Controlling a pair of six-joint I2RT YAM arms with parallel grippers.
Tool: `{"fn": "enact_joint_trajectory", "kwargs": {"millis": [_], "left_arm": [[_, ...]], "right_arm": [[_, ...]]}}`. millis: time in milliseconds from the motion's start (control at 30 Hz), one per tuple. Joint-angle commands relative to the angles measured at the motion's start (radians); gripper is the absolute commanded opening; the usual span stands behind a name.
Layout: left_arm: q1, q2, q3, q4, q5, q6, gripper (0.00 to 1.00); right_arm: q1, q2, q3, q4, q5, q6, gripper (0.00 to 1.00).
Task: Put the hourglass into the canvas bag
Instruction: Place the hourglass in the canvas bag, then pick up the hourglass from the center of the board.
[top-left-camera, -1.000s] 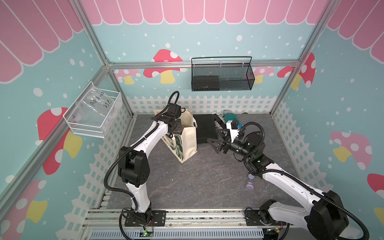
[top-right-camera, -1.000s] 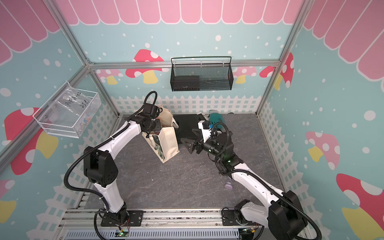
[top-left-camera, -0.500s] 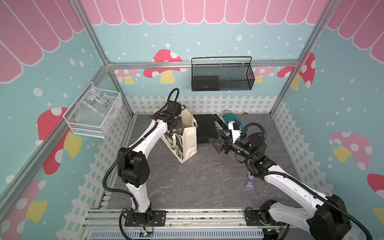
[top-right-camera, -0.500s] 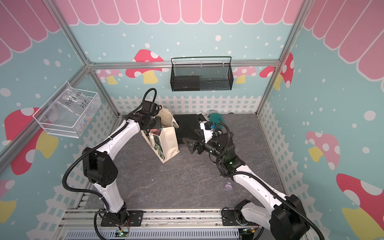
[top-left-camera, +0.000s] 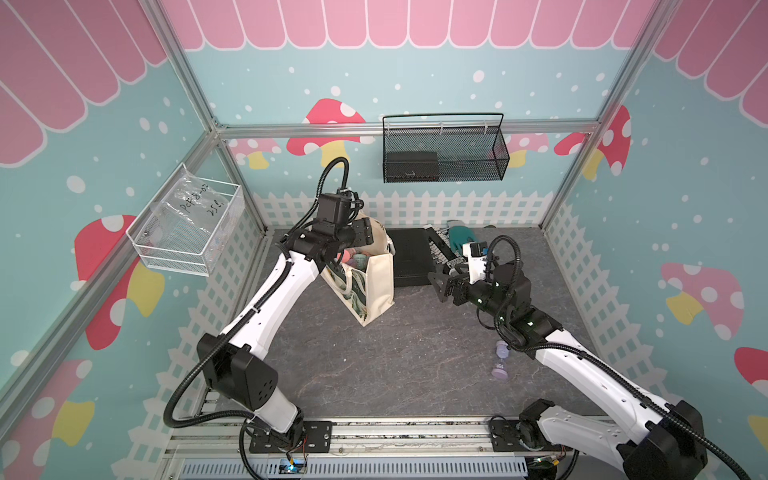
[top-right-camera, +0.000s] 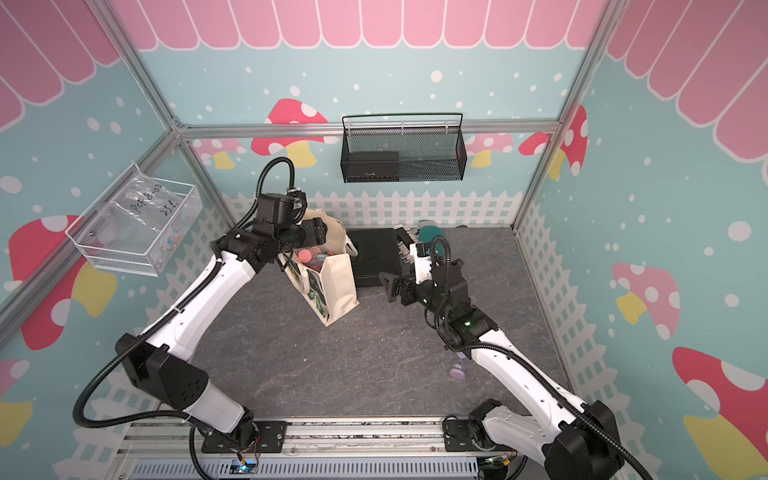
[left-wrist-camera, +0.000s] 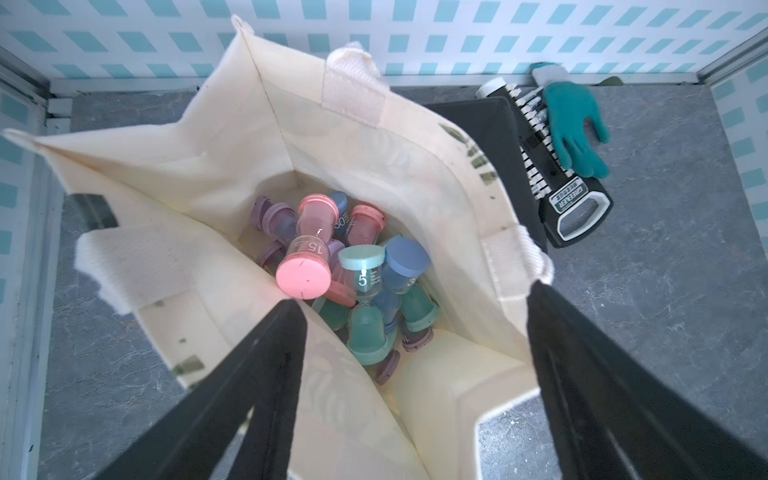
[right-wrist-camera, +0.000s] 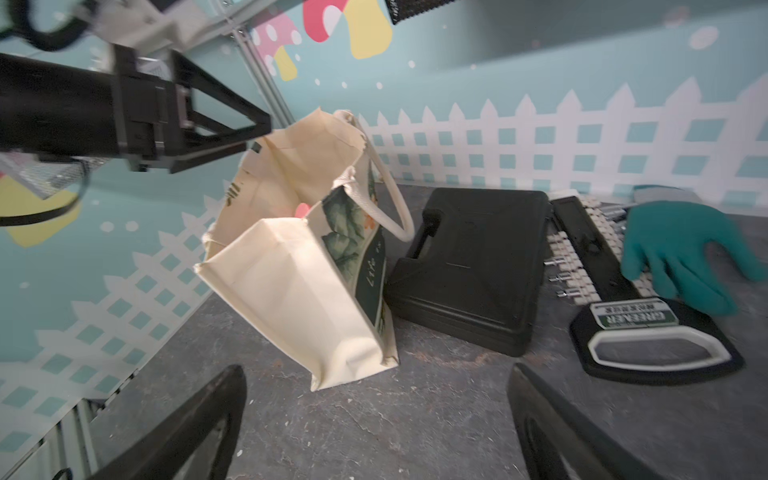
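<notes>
The drop looks done: left fingers (left-wrist-camera: 249, 395) gape empty over the bag (top-left-camera: 376, 286) at the back-left of the table (top-left-camera: 395, 365), hourglasses (left-wrist-camera: 361, 270) piled inside. Right fingers (right-wrist-camera: 187, 428) stand wide, empty. A purple hourglass (top-left-camera: 500, 365) sits front-right beside the right arm (top-left-camera: 582, 365); likely the next pick.

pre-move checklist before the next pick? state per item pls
1. Is the left pincer empty, jaws apart, above the canvas bag: ok.
2. Is the canvas bag standing with its mouth open: ok.
3. Do the hourglasses lie inside the bag, none over the rim: ok.
4. Is every piece bagged: not ok, a purple hourglass is out on the table.
5. Is the right pincer open and empty: ok.
6. Is that purple hourglass standing or lying, given that the right arm partly hides it: cannot tell.
</notes>
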Motion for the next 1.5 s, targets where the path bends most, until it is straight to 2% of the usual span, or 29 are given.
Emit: {"fn": "enact_joint_trajectory", "kwargs": {"millis": [0, 200, 433, 700, 933, 1033, 1200, 1467], "left_arm": [[-0.056, -0.080, -0.075, 0.108, 0.042, -0.023, 0.88], [-0.152, -0.183, -0.208, 0.203, 0.041, -0.008, 0.96], [-0.257, -0.265, -0.404, 0.293, 0.064, -0.033, 0.99], [-0.379, -0.322, -0.578, 0.411, 0.072, 0.013, 0.99], [-0.410, -0.321, -0.656, 0.445, 0.130, 0.019, 0.99], [-0.425, -0.315, -0.677, 0.450, 0.118, 0.021, 0.99], [-0.442, -0.285, -0.702, 0.479, 0.138, -0.007, 0.99], [-0.461, -0.256, -0.742, 0.529, 0.150, -0.035, 0.99]], "right_arm": [[-0.002, -0.005, 0.033, -0.178, 0.168, 0.025, 1.00], [-0.012, 0.005, 0.033, -0.360, 0.342, 0.066, 1.00], [-0.090, -0.014, -0.061, -0.450, 0.314, 0.146, 0.99], [-0.183, -0.027, -0.190, -0.448, 0.322, 0.247, 0.99], [-0.251, -0.014, -0.274, -0.382, 0.295, 0.291, 0.99], [-0.268, -0.007, -0.296, -0.328, 0.257, 0.285, 0.94], [-0.279, 0.027, -0.313, -0.372, 0.252, 0.333, 0.93], [-0.280, -0.005, -0.360, -0.476, 0.333, 0.461, 0.94]]}}
